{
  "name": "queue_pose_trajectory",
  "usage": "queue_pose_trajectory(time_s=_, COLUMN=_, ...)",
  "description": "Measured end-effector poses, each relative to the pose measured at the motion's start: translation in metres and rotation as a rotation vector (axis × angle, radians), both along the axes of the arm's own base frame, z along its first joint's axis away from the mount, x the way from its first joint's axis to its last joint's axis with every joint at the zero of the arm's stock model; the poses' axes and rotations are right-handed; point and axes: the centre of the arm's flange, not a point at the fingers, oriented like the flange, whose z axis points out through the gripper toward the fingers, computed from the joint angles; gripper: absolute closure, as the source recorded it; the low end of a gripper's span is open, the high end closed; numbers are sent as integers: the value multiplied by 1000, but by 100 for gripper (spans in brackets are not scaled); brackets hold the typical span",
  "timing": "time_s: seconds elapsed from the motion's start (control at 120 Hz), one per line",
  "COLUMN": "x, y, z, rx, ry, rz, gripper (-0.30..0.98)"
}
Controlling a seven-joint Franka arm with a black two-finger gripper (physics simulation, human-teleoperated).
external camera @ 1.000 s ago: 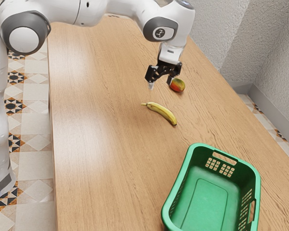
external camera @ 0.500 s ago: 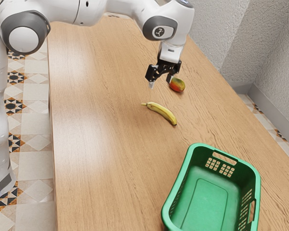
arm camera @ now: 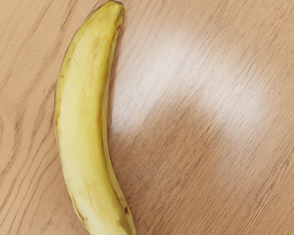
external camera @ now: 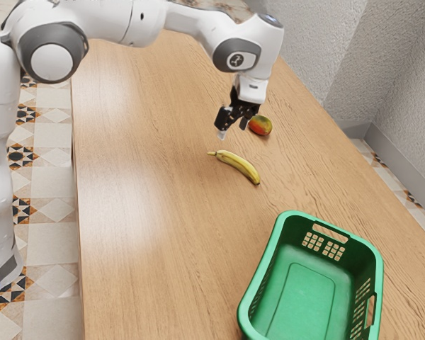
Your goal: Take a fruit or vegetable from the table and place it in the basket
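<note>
From the exterior view's left, your white arm [external camera: 117,21] reaches out over the wooden table [external camera: 142,205], and it has moved a little in the last half second. At its end, your black gripper [external camera: 232,132] has turned and sits a bit lower than it did. Its two fingers stand apart with nothing between them, so you hold no fruit. Next comes the yellow banana [external camera: 238,168], lying on its side on the table, in the same spot as before. The wrist view shows its curved body up close, so the turn may be your way of lining up with it. That makes the banana look like your likely pick, and you seem to be in the early part of the job, still getting ready to grab. A little past the gripper is the red and green mango [external camera: 260,125], which has not moved. It would do for the job too, but it is round and could roll if you bump it. Last, nearest the exterior view's right, the green basket [external camera: 372,256] waits with no fruit in it. You likely need to go over the banana's middle, come down with one finger on each side, and squeeze gently; too near an end, it could swing or slip.
</note>
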Motion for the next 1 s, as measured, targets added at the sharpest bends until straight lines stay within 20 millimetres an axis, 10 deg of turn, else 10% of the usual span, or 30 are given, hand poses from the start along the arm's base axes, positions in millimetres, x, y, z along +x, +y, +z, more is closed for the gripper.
queue_pose_trajectory(time_s=1.0, x=30, y=13, z=-66, rx=-36, ry=14, rz=166, gripper=0)
